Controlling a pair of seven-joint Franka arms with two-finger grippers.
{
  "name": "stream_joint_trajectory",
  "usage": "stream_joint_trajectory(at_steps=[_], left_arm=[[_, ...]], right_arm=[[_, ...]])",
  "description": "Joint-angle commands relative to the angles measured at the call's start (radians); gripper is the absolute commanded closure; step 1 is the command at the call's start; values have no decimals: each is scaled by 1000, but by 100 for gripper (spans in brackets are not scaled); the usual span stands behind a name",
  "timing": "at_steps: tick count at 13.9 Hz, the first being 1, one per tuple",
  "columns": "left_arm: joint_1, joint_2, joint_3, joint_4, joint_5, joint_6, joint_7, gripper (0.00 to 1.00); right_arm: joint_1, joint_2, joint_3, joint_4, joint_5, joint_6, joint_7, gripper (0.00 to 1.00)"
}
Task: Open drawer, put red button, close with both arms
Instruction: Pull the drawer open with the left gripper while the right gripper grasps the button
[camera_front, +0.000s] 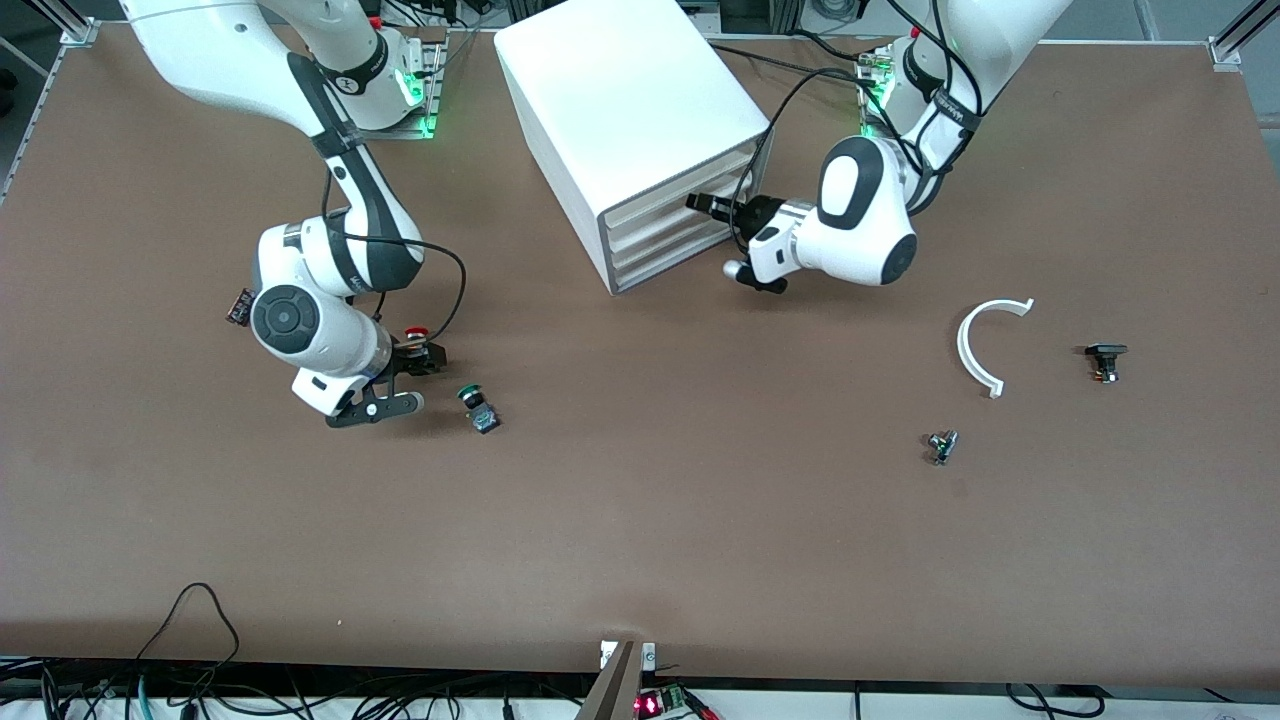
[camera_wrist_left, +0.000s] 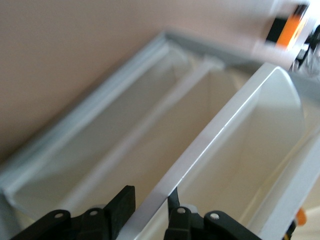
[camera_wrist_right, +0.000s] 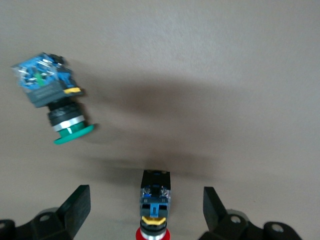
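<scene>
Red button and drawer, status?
Right gripper open above red button on table. Left gripper straddling drawer lip at cabinet. Green button beside, apart.

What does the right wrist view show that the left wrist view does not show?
Only the right wrist view: the red button lying on the table below the open fingers of the right gripper, and a green button lying beside it, untouched.

Only the left wrist view: the left gripper at the cabinet, its fingers on either side of the front lip of a drawer, which shows a white inside.

Both share the brown table and one pair of black fingers each.
</scene>
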Motion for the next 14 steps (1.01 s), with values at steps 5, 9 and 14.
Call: stream_joint_trajectory(at_steps=[5,9,14], left_arm=[[64,-14,87,57,122,171,-11,3],[93,-48,99,96,136,197,1,0],[179,-221,210,153,292,188,-1,0]], right_arm=[[-3,6,4,-82,12,71,116,0],[-3,36,4,-82,12,95,117,0],[0,53,12,-82,10,92,117,33]])
